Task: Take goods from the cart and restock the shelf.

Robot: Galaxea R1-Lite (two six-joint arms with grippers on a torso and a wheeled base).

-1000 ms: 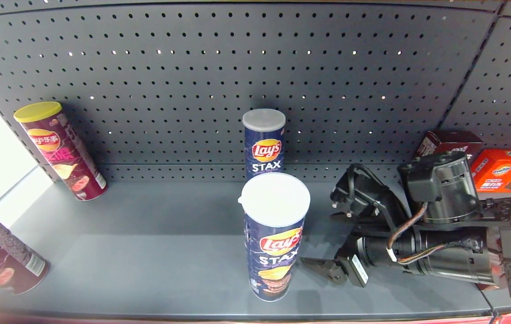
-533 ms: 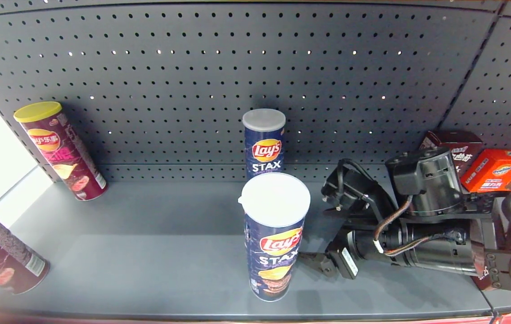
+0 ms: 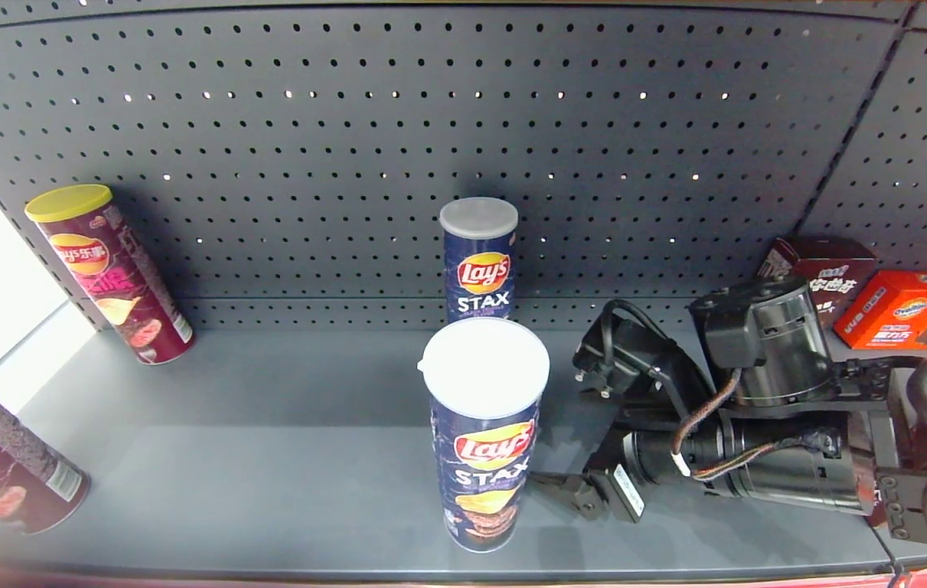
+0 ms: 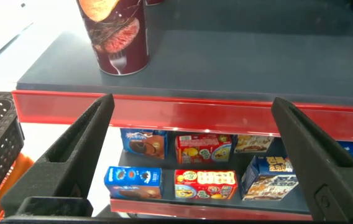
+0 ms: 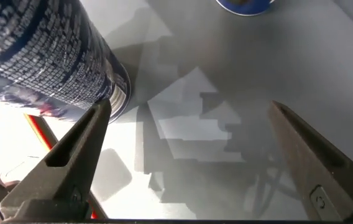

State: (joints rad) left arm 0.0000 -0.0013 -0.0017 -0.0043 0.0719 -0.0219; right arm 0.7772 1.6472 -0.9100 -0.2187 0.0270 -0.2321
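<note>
Right gripper (image 5: 189, 109) low on shelf (image 3: 267, 457), jaws open, just right of front blue chip can (image 3: 483, 433). Left gripper (image 4: 192, 101) jaws open, facing the shelf's front edge.

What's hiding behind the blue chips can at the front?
Another blue can, grey-lidded, stands upright by the pegboard wall. The white lid of the front can covers the back can's very bottom in the head view.
</note>
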